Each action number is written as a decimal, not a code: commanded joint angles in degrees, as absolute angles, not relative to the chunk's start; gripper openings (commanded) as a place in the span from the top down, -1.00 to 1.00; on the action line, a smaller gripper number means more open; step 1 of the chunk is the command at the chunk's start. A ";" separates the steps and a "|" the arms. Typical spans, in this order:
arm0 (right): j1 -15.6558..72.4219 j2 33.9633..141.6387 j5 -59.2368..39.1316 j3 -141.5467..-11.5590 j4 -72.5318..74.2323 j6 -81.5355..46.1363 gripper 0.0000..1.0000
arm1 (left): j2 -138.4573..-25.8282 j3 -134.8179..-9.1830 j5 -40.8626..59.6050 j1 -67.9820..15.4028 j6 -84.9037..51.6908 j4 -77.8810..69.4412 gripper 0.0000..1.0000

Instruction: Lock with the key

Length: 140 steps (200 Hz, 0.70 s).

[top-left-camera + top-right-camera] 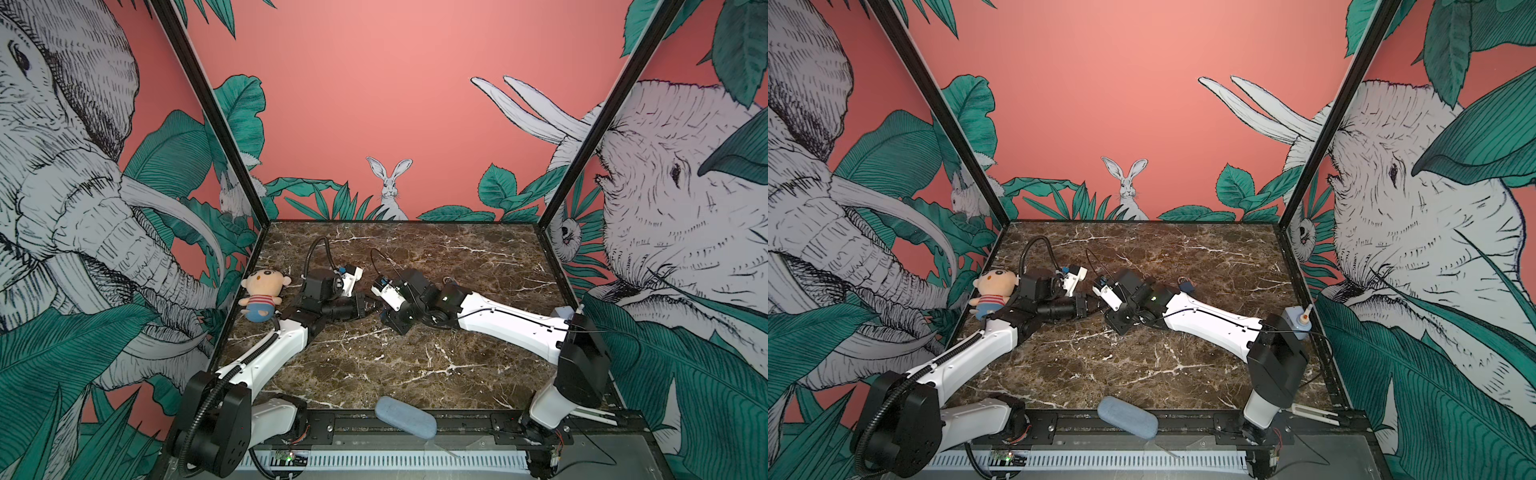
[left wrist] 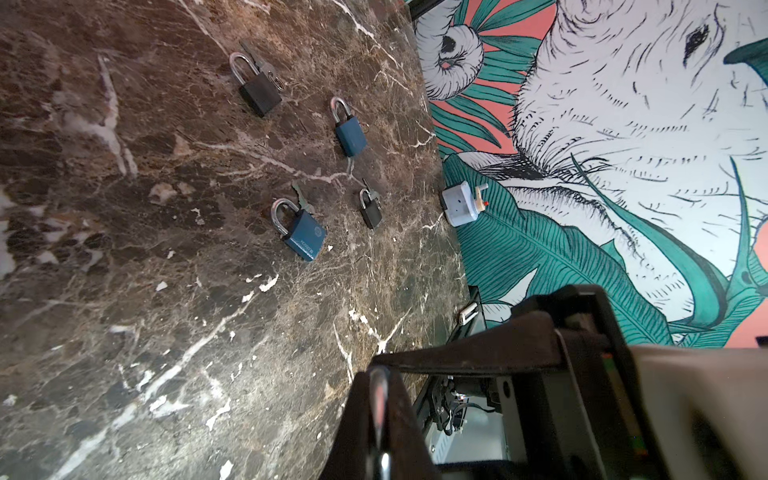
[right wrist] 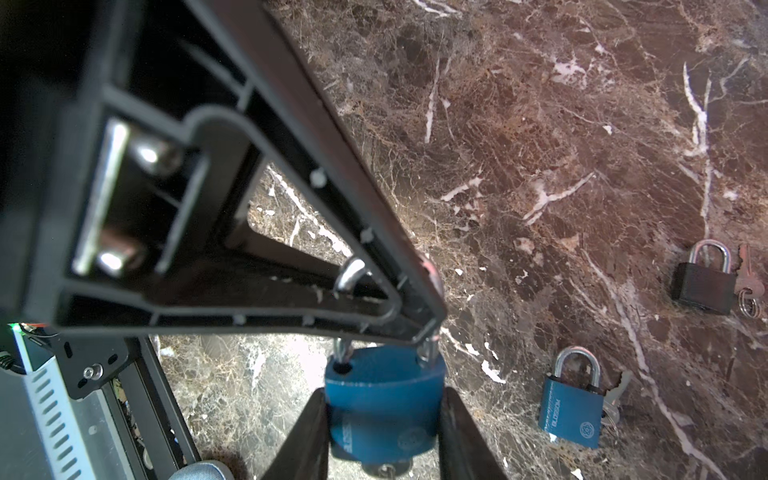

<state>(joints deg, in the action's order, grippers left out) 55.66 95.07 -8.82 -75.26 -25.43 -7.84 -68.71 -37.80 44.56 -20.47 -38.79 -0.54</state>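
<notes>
Blue padlock (image 3: 382, 386) held well above the marble table (image 1: 415, 361), near its middle, between the two arms. Body clamped from both sides by the right gripper (image 3: 384, 411), jaws spread only to the body's width. Steel shackle (image 3: 351, 276) with one leg seated in the body and the other seemingly just above its hole. Shackle pinched near the bend by the left gripper (image 2: 379, 388), jaws pressed together on it. Glint of metal at the base of the body: key or bare keyway, cannot tell. Hidden beneath the two wrists in both top views.

Four more padlocks lying flat toward the right wall, apart from one another:
- black padlock (image 2: 257, 89) with a copper-toned key (image 3: 746, 272) touching its side
- plain blue padlock (image 2: 351, 133)
- lettered blue padlock (image 2: 301, 230) with a key head showing beside the shackle
- small black padlock (image 2: 370, 210)

Pale grey box (image 2: 461, 205) with a short stub, against the right wall. Plush doll (image 1: 262, 297) in a striped shirt at the left wall, just beside the left arm. Blue-grey case (image 1: 405, 415) across the table's front edge.
</notes>
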 commanded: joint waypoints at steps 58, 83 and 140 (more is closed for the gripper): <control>47.91 85.38 -24.19 -66.52 -8.14 -19.58 0.03 | -63.77 -37.01 36.84 -20.61 -51.52 -11.86 1.00; 42.18 81.14 -29.96 -59.68 3.53 -25.62 0.01 | -61.14 -40.01 33.18 -20.70 -54.36 -10.40 1.00; 38.58 78.71 -31.44 -55.83 16.46 -23.07 0.00 | -59.77 -46.13 30.03 -21.01 -61.72 -8.95 1.00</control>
